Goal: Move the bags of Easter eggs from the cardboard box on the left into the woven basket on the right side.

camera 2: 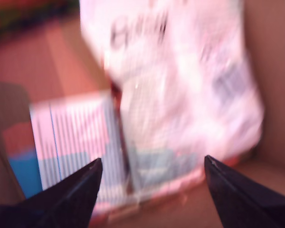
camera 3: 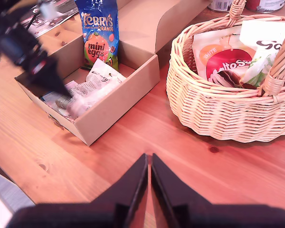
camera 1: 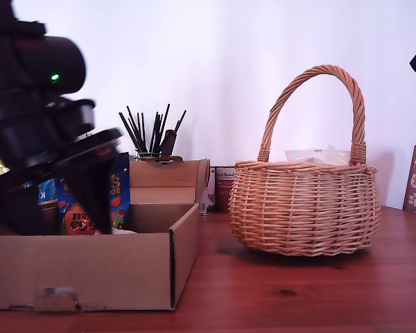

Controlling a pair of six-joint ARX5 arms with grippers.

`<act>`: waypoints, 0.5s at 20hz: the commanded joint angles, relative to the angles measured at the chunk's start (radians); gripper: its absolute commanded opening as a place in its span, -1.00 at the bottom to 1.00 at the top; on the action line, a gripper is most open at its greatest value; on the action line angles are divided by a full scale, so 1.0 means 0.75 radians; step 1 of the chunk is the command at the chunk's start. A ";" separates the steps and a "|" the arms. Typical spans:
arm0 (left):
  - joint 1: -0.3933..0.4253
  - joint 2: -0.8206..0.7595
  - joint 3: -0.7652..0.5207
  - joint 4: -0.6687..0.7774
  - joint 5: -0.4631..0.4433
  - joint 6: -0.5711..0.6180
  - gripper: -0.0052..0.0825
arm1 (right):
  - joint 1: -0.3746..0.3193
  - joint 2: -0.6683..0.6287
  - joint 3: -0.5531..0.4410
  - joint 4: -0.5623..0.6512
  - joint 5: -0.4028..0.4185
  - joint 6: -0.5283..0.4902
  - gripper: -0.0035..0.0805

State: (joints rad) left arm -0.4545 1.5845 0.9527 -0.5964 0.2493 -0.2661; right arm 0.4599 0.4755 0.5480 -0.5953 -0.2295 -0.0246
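Hovering with jaws apart, the first gripper (camera 2: 149, 164) faced a white pouch (camera 2: 180, 90) inside the cardboard box (camera 1: 90, 260). Glossy film could slip out. The second gripper (camera 3: 148, 164) sat closed.

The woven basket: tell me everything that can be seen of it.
The woven basket is round, of tan wicker, with bulging sides and a tall arched handle wrapped in the same cane. It stands upright on the reddish wooden table, at the exterior view's right, apart from the cardboard box. The second wrist view shows glossy pouches already inside it: a red-and-cream one and a white-and-green one leaning by the handle's foot. No gripper touches it.
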 commanded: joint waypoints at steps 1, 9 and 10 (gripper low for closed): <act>-0.003 0.080 0.024 -0.027 0.000 0.006 0.54 | 0.006 -0.001 0.015 0.013 -0.005 -0.003 -0.95; -0.018 0.279 0.146 -0.109 -0.020 0.015 0.53 | 0.006 -0.001 0.015 0.014 -0.006 -0.003 -0.95; -0.018 0.279 0.147 -0.100 -0.020 0.015 0.49 | 0.006 -0.001 0.015 0.014 -0.006 -0.003 -0.95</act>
State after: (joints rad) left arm -0.4637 1.7618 1.0752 -0.6727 0.2390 -0.2592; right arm 0.4599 0.4755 0.5480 -0.5919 -0.2295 -0.0246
